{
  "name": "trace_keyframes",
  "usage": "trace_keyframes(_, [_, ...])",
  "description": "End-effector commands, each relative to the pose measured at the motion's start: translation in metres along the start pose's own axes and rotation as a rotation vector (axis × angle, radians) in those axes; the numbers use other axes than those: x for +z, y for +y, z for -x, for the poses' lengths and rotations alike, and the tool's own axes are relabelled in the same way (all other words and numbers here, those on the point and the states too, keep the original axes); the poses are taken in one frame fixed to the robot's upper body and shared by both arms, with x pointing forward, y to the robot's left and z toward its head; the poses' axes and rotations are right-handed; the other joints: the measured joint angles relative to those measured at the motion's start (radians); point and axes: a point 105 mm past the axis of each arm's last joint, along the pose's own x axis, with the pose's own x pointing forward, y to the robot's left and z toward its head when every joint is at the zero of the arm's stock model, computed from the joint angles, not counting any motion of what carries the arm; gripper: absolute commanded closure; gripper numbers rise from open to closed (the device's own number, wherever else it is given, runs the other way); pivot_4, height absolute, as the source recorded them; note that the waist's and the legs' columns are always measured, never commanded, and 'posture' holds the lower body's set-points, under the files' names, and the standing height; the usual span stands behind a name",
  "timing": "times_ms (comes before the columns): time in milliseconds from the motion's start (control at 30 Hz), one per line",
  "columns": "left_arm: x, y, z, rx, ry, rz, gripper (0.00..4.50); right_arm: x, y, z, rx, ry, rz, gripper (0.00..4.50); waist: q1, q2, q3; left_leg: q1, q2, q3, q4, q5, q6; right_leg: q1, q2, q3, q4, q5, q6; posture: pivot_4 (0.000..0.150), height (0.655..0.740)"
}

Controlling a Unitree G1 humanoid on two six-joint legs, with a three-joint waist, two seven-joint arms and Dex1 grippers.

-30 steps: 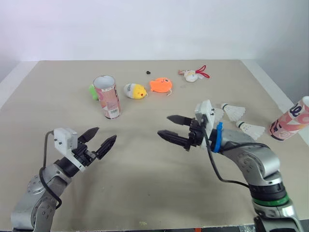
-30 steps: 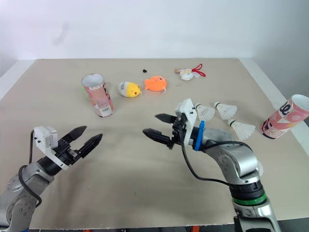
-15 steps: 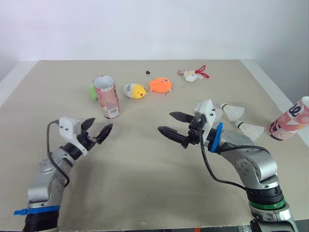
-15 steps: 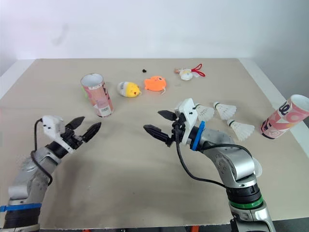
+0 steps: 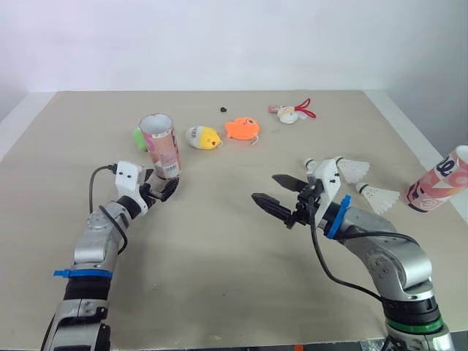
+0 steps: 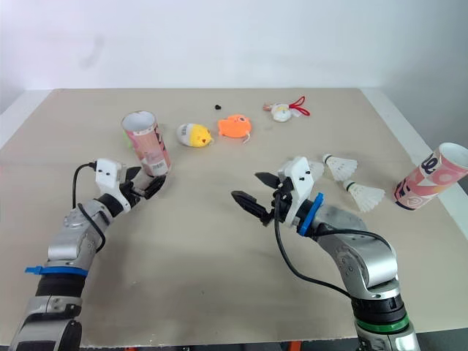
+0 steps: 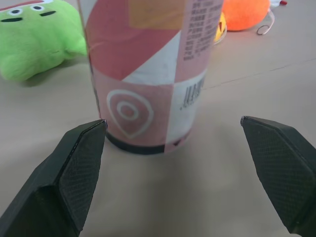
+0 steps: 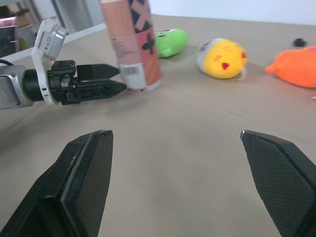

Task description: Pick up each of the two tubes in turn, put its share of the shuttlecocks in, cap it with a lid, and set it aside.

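A pink patterned tube [image 5: 162,145] stands upright with its mouth open at the left of the table. My left gripper [image 5: 157,189] is open and low just in front of its base, the tube [image 7: 148,74] standing a little beyond the gap between its fingers [image 7: 74,168]. A second tube [image 5: 439,181] stands at the right edge. Three white shuttlecocks [image 5: 351,168] lie between it and my right gripper [image 5: 280,194], which hovers open and holds nothing at mid-table. The right wrist view looks across at the tube [image 8: 131,44] and the left gripper [image 8: 111,79].
A green plush toy [image 5: 139,136] sits behind the left tube. A yellow toy [image 5: 205,137], an orange fish toy [image 5: 243,129], a white toy with a red cord [image 5: 295,112] and a small black item [image 5: 224,109] lie along the back.
My left gripper has reached forward and right up to the base of the upright tube. My right gripper has drifted slightly right and nearer, still open.
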Motion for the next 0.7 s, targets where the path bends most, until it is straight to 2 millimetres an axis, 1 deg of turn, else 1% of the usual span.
trace_keyframes(33, [0.015, 0.005, -0.012, 0.015, -0.034, -0.044, 0.00, 0.015, 0.002, 0.005, -0.007, -0.043, 0.048, 0.08, 0.001, 0.000, 0.000, 0.000, 0.000, 0.000, 0.000, 0.000, 0.000, 0.000, 0.000, 0.000, 0.000, 0.000, 0.000, 0.150, 0.7400])
trace_keyframes(300, [0.023, 0.013, -0.038, 0.041, -0.021, -0.070, 0.00, 0.014, 0.001, 0.006, -0.021, -0.036, 0.052, 0.08, 0.005, 0.000, 0.000, -0.001, -0.001, -0.001, 0.000, 0.000, 0.000, 0.000, 0.000, 0.000, 0.000, 0.000, 0.000, 0.150, 0.7400])
trace_keyframes(533, [0.025, 0.007, -0.049, 0.030, -0.027, -0.063, 0.00, 0.013, 0.000, 0.008, -0.034, -0.031, 0.053, 0.08, 0.005, 0.000, 0.000, -0.002, -0.001, -0.001, 0.000, 0.000, 0.000, 0.000, -0.001, -0.001, 0.000, 0.000, 0.000, 0.150, 0.7400])
trace_keyframes(633, [0.026, 0.006, -0.051, 0.033, -0.032, -0.058, 0.81, 0.013, 0.000, 0.008, -0.036, -0.029, 0.054, 0.00, 0.005, 0.000, 0.000, -0.002, -0.001, -0.001, 0.000, 0.000, 0.000, -0.001, -0.001, -0.001, 0.000, 0.000, 0.000, 0.150, 0.7400])
trace_keyframes(700, [0.026, 0.007, -0.050, 0.046, -0.035, -0.060, 1.56, 0.013, 0.000, 0.009, -0.038, -0.028, 0.054, 0.00, 0.005, 0.000, 0.000, -0.002, -0.001, -0.002, 0.000, 0.000, 0.000, 0.000, -0.001, -0.001, 0.000, 0.000, 0.000, 0.150, 0.7400])
